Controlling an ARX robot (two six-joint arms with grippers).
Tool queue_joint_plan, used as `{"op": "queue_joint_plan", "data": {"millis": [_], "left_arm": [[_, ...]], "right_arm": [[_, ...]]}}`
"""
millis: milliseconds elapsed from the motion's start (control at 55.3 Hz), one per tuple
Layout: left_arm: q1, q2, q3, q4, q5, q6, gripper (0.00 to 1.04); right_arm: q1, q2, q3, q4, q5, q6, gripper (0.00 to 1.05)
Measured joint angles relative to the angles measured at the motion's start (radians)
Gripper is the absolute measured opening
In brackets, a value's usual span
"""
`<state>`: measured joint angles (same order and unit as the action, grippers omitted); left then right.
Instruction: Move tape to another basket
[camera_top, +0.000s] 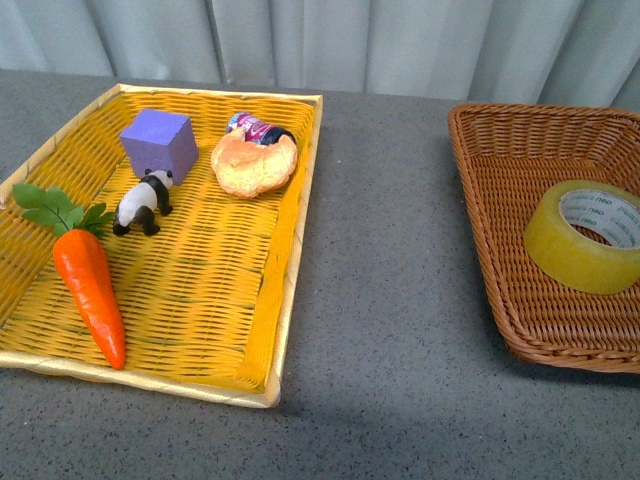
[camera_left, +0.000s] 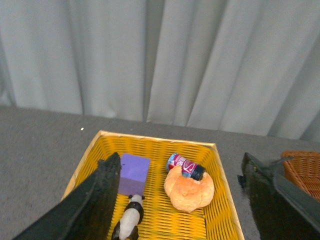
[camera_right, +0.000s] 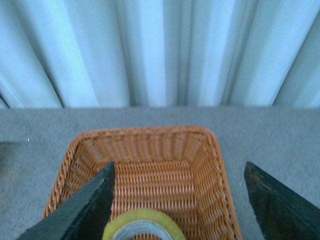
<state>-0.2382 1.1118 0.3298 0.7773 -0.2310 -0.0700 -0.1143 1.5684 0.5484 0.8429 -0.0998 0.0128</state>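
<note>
The tape (camera_top: 570, 255), a yellowish roll with a white printed core, lies tilted inside the brown wicker basket (camera_top: 480, 200) at the right of the front view. Neither arm shows in the front view. In the right wrist view my right gripper (camera_right: 180, 167) is open and empty above the basket (camera_right: 150, 145), with the tape (camera_right: 142, 222) just below and between its jaws, apart from them. In the left wrist view my left gripper (camera_left: 181, 159) is open and empty above the yellow woven tray (camera_left: 150, 142).
The yellow tray (camera_top: 290, 250) at the left holds a purple cube (camera_top: 158, 142), a toy panda (camera_top: 143, 203), a carrot (camera_top: 90, 295), a bun (camera_top: 254, 163) and a small can (camera_top: 252, 127). Grey tabletop (camera_top: 390, 300) lies between tray and basket. A curtain hangs behind.
</note>
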Motion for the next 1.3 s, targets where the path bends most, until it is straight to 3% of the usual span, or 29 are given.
{"op": "queue_joint_plan", "data": {"millis": [90,181,253,307,362,416,687,886,1302], "left_arm": [[0.033,-0.059,-0.058,0.002,0.034,0.033,0.5],[0.066,-0.117,-0.114,-0.006,0.063,0.048,0.32],[0.097,-0.185,-0.162,-0.027,0.091,0.053,0.13],[0.108,-0.215,-0.18,-0.039,0.104,0.054,0.04],[0.118,-0.245,-0.196,-0.053,0.114,0.058,0.04],[0.128,-0.276,-0.21,-0.069,0.127,0.06,0.04],[0.235,-0.437,-0.269,-0.171,0.22,0.063,0.04],[0.236,-0.505,-0.311,-0.185,0.231,0.063,0.04],[0.236,-0.721,-0.312,-0.385,0.231,0.063,0.04]], "right_arm": [[0.016,-0.076,-0.122,0.196,0.008,-0.008,0.53],[0.026,-0.151,-0.187,0.216,0.024,-0.009,0.37],[0.044,-0.219,-0.264,0.21,0.03,-0.01,0.17],[0.049,-0.253,-0.294,0.203,0.035,-0.01,0.08],[0.055,-0.29,-0.321,0.193,0.048,-0.013,0.0],[0.085,-0.304,-0.359,0.234,0.1,-0.012,0.01],[0.111,-0.47,-0.461,0.152,0.1,-0.013,0.01],[0.111,-0.623,-0.502,0.037,0.1,-0.013,0.01],[0.111,-0.922,-0.541,-0.214,0.099,-0.013,0.01]]}}
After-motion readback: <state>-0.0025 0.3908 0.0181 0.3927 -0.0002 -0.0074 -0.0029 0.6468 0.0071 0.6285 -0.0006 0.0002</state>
